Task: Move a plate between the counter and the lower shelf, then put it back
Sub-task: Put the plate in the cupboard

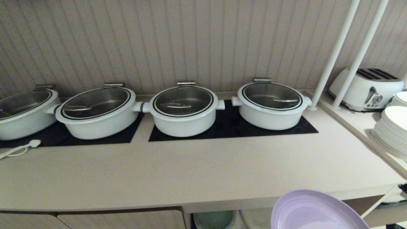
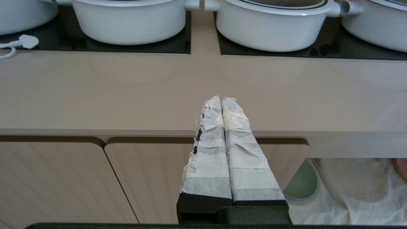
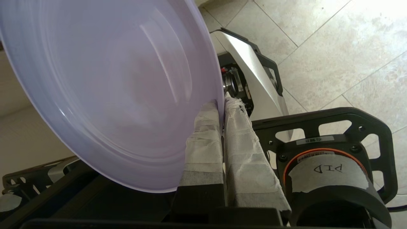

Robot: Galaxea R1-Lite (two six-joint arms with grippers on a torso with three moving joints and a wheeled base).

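The pale lilac plate (image 1: 314,211) hangs in the air in front of the counter (image 1: 197,171), below its front edge at the right, tilted up on edge. My right gripper (image 3: 221,106) is shut on the plate (image 3: 111,89), its taped fingers pinching the rim; the gripper itself is outside the head view. My left gripper (image 2: 221,99) is parked level in front of the counter (image 2: 127,92), shut with nothing between its fingers. The lower shelf (image 2: 356,187) shows under the counter, draped in white cloth.
Several white lidded pots (image 1: 184,109) stand on black hob panels (image 1: 229,127) at the back of the counter. A toaster (image 1: 367,89) and stacks of white plates (image 1: 392,130) are at the right. A green plate (image 2: 302,184) lies in the shelf, and a white plug (image 1: 31,143) on the counter's left.
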